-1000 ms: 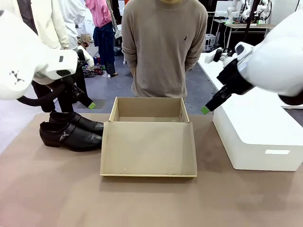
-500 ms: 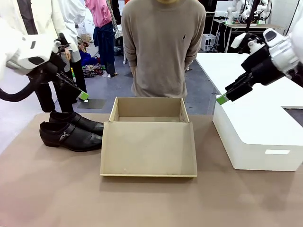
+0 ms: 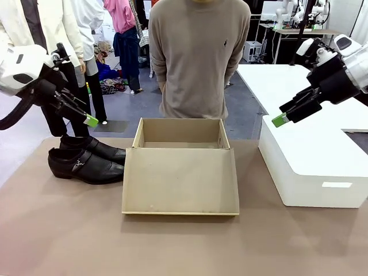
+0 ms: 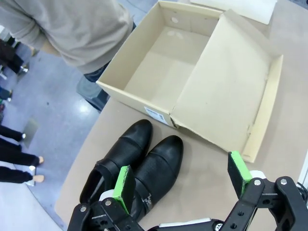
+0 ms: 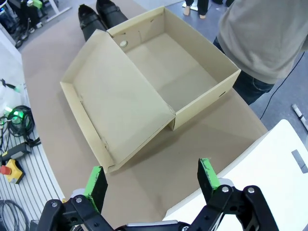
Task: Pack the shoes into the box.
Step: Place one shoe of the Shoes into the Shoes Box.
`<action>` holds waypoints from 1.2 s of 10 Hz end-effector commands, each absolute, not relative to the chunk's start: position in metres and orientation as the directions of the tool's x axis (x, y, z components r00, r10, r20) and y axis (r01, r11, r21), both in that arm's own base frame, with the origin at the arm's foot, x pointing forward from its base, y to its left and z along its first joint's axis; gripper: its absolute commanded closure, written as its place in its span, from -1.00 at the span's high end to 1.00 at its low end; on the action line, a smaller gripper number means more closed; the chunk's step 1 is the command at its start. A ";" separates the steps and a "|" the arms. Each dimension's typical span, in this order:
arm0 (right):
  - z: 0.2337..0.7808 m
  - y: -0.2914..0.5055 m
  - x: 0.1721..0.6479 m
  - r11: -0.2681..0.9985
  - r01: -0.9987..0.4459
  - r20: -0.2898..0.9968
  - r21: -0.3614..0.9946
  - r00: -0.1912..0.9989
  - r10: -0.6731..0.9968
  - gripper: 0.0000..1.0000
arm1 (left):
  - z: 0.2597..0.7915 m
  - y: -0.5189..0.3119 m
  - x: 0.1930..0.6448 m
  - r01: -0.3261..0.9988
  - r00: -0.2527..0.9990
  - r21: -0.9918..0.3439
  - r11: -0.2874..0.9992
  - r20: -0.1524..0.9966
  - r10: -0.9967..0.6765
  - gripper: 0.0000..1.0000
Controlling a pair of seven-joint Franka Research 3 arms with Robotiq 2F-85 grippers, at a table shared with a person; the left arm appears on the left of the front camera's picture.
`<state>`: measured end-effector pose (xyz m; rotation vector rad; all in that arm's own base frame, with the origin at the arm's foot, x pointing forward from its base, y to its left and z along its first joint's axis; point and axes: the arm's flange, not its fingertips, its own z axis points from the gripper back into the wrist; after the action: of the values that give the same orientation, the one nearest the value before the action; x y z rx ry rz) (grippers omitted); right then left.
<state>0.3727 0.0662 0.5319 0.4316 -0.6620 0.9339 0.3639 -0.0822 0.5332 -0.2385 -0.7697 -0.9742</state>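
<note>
Cardboard box [image 4: 168, 72] carries an unreadable label [image 4: 155, 113]; left claw [image 4: 181, 169], right claw [image 5: 151, 167] both wide.

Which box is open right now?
The brown cardboard box mid-table: its lid flap lies folded out flat toward the robot. The white box on the robot's right is open at the top too.

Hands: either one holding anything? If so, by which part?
Nothing is held. The left hand is open and empty in the air over the shoes; the right hand is open and empty, right of the box. Both shoes sit on the table.
</note>
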 end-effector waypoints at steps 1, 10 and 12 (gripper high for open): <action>0.533 0.067 0.374 0.540 -0.840 0.692 0.061 0.425 0.584 1.00 | 0.535 -0.086 0.363 0.817 0.315 0.156 0.555 0.686 -0.656 1.00; 0.533 0.067 0.374 0.540 -0.840 0.692 0.061 0.425 0.584 1.00 | 0.535 -0.086 0.363 0.817 0.315 0.156 0.555 0.686 -0.656 1.00; 0.533 0.067 0.374 0.540 -0.840 0.692 0.061 0.425 0.584 1.00 | 0.535 -0.086 0.363 0.817 0.315 0.156 0.555 0.686 -0.656 1.00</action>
<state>0.3709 0.0678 0.5334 0.4124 -0.6561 0.9162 0.3616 -0.0871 0.5354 -0.2278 -0.7715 -0.9828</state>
